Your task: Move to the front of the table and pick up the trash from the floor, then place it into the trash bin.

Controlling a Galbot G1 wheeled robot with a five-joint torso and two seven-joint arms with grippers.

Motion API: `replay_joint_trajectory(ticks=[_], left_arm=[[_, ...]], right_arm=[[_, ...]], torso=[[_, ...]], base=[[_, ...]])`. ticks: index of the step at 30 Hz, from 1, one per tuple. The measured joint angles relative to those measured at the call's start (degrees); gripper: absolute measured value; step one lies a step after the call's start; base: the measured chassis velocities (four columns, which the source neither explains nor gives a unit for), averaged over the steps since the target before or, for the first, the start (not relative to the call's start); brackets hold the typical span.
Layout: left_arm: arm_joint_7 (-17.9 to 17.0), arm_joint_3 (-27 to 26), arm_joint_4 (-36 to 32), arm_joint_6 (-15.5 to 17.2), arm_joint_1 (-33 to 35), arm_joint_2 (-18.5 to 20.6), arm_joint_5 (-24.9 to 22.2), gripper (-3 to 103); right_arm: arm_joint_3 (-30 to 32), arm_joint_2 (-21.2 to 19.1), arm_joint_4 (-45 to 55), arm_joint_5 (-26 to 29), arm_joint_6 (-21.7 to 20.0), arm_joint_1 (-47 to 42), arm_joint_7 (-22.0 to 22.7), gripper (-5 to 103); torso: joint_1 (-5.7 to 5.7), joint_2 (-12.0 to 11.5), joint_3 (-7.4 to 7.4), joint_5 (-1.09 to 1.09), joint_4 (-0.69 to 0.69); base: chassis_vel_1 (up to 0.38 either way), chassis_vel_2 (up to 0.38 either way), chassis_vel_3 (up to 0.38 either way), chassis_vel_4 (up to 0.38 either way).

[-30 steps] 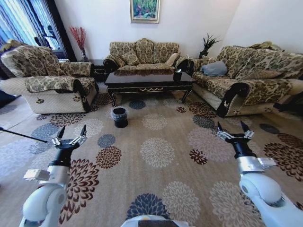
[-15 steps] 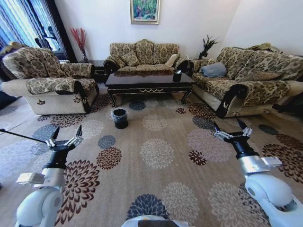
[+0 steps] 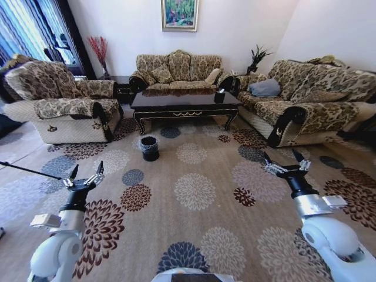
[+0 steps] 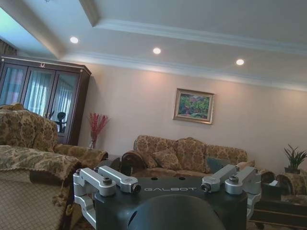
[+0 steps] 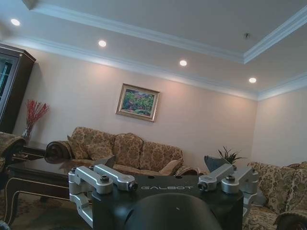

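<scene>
The dark glossy table (image 3: 185, 100) stands at the far end of the carpet, in front of the middle sofa. The black trash bin (image 3: 148, 147) with its clear liner sits on the carpet just before the table's left corner. I cannot make out the trash on the patterned floor from here. My left gripper (image 3: 87, 170) is open and held above the carpet at the lower left. At the lower right, the open right gripper (image 3: 281, 157) is also raised and holds nothing. The right wrist view catches the table (image 5: 29, 179) ahead.
Sofas ring the table: an armchair (image 3: 64, 106) on the left, a long sofa (image 3: 305, 100) on the right, one (image 3: 179, 67) behind. A small black box (image 3: 220, 94) sits on the table. A thin dark rod (image 3: 29, 170) lies at the left. Wide carpet (image 3: 194, 194) lies between me and the bin.
The whole head view has shifted slightly, so the camera has moved. The left arm swayed left and came back. Both grippers stay open and empty.
</scene>
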Motion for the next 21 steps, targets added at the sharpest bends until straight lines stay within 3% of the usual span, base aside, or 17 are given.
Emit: replay_joint_trajectory(ticks=[8, 21], left_arm=[[-0.5, -0.2, -3.7, 1.8, -0.2, 0.6, -3.0, 100], [-0.4, 0.2, -2.6, 1.3, -0.4, -0.3, -1.3, 100]], right_arm=[[-0.8, 0.0, -1.2, -0.4, 0.2, 1.0, 0.0, 100], [-1.1, -0.5, -2.2, -0.3, 0.2, 1.9, 0.1, 100]], torso=[[0.85, 2.1, 1.23, 0.02, 0.00], [2.33, 5.4, 3.08, 0.01, 0.00]], base=[[0.000, 0.000, 0.000, 0.000], [0.000, 0.000, 0.000, 0.000]])
